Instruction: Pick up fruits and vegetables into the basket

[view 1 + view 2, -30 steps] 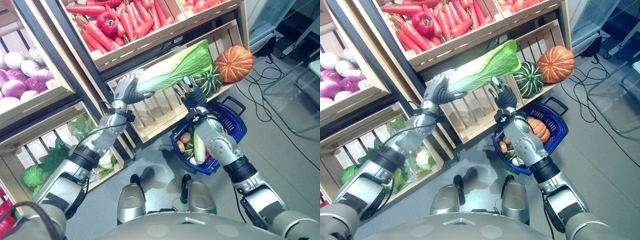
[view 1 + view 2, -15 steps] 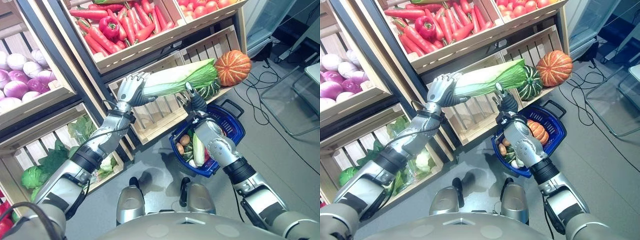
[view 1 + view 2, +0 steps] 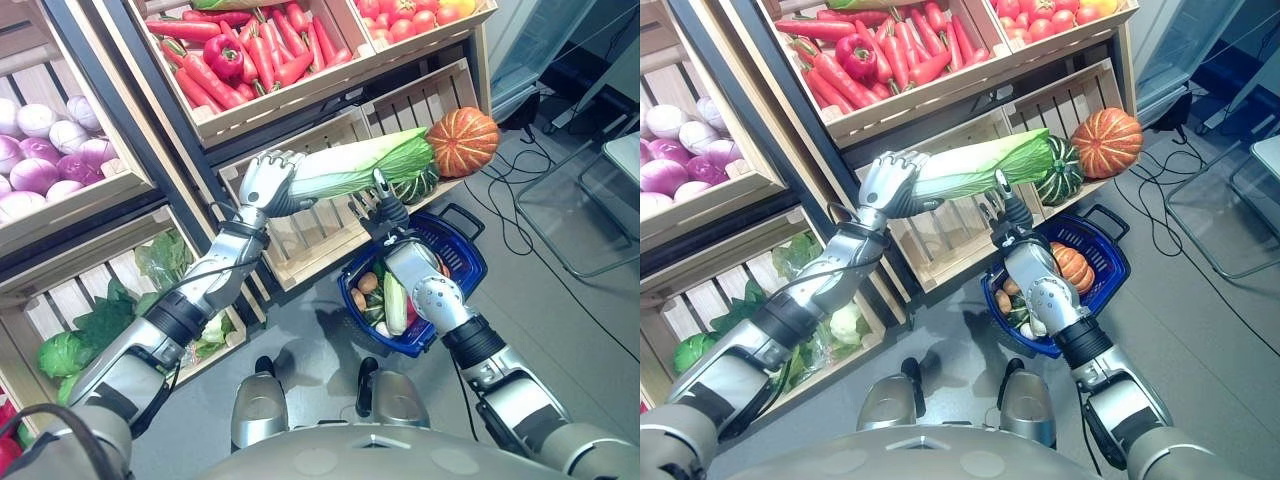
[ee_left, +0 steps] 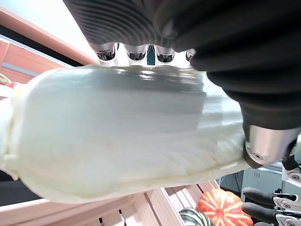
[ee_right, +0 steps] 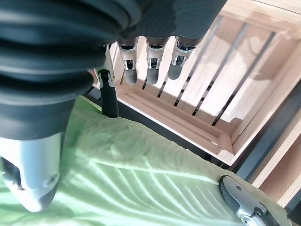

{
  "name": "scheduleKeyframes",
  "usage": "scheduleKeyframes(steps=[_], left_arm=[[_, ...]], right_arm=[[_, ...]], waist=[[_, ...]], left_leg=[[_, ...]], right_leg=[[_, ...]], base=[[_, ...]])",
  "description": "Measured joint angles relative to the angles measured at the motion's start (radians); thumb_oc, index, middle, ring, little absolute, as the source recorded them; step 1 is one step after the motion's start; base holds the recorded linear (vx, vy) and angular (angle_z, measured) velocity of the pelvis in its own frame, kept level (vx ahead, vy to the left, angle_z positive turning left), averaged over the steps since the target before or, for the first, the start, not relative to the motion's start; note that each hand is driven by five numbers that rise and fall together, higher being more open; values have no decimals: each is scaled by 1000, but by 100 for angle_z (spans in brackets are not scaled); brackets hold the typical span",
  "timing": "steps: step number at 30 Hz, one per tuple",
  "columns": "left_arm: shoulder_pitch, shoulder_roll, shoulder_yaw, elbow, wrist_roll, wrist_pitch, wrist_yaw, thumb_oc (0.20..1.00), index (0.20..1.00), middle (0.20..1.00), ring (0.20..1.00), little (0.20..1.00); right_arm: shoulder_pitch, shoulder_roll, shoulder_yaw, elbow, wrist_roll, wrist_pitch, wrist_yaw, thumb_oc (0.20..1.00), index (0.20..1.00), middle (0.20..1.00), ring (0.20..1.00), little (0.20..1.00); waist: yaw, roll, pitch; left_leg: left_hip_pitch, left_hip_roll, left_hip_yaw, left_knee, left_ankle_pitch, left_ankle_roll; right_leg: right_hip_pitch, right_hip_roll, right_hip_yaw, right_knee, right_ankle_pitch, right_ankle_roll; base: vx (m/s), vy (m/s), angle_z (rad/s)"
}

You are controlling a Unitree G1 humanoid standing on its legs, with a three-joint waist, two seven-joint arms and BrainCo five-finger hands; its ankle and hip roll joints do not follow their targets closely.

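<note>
Nearest to the robot, on the grey floor (image 3: 560,330), stands the blue basket (image 3: 465,275). It already holds a small orange pumpkin (image 3: 1073,264), a pale long vegetable (image 3: 396,303) and some other small produce.

Above the basket's far rim is the right hand (image 3: 378,205), with its fingers straight and relaxed; in the right wrist view the leafy green part of the napa cabbage (image 3: 350,168) lies close under them, and I cannot tell if they touch it. The left hand (image 3: 266,180) has its fingers and thumb curled round the white stem end of the cabbage and holds it nearly level in the air, in front of the wooden crate (image 3: 310,225) of the middle shelf.

Beside the cabbage's leafy end, a striped green squash (image 3: 1059,171) and a big orange pumpkin (image 3: 462,141) sit on the same shelf. Farther up, another crate holds long red chili peppers and a red pepper (image 3: 225,58), and next to it are tomatoes (image 3: 405,12).
</note>
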Motion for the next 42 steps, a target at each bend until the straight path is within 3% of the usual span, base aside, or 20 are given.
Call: scheduleKeyframes(steps=[9, 15, 23, 31, 38, 42], left_arm=[[-6, -37, -21, 100, -252, 19, -9, 200, 200, 200, 200, 200], [-5, -69, -23, 197, -474, 27, 11, 200, 200, 200, 200, 200], [62, -85, 14, 144, -571, 29, 56, 200, 200, 200, 200, 200], [168, -154, 79, 156, -851, 18, 54, 200, 200, 200, 200, 200], [240, -174, 145, 158, -996, 14, 50, 200, 200, 200, 200, 200], [254, -189, 185, 159, -1040, -52, 80, 200, 200, 200, 200, 200]], right_arm=[[-3, 43, 5, 0, -53, -6, -24, 1000, 1000, 1000, 1000, 1000], [-19, 54, 39, 0, -136, 35, -23, 1000, 1000, 1000, 1000, 1000], [-19, 59, 35, -32, -209, 69, 8, 1000, 1000, 1000, 1000, 1000], [-19, 15, 14, -97, -443, 81, 34, 1000, 1000, 1000, 1000, 1000], [-19, -47, -75, -142, -646, 47, -47, 1000, 1000, 1000, 1000, 1000], [-17, -74, -125, -168, -725, 25, -108, 1000, 1000, 1000, 1000, 1000]], waist=[[-2, 3, -39], [-12, 5, -47], [-27, 14, -48], [-24, 28, -43], [-31, 50, -30], [-36, 65, -21]], left_leg=[[1, -1, 1, -1, 0, 0], [31, 0, 9, -16, -1, 0], [32, -1, 10, -29, 3, 2], [35, -4, 11, -37, 7, -1], [52, -6, 12, -45, 7, 0], [61, -8, 12, -58, 8, 4]], right_leg=[[0, 0, 1, -3, 0, 0], [19, -5, 8, -2, -1, 0], [16, -7, 8, -4, -1, 0], [20, -2, 7, -16, 0, 1], [31, 0, 10, -16, -2, 3], [35, -2, 11, -15, -7, 9]], base=[[1, 4, 0], [16, 33, -4], [-28, -5, 0], [-1, 9, 0], [13, 37, -1], [0, 0, 0]])
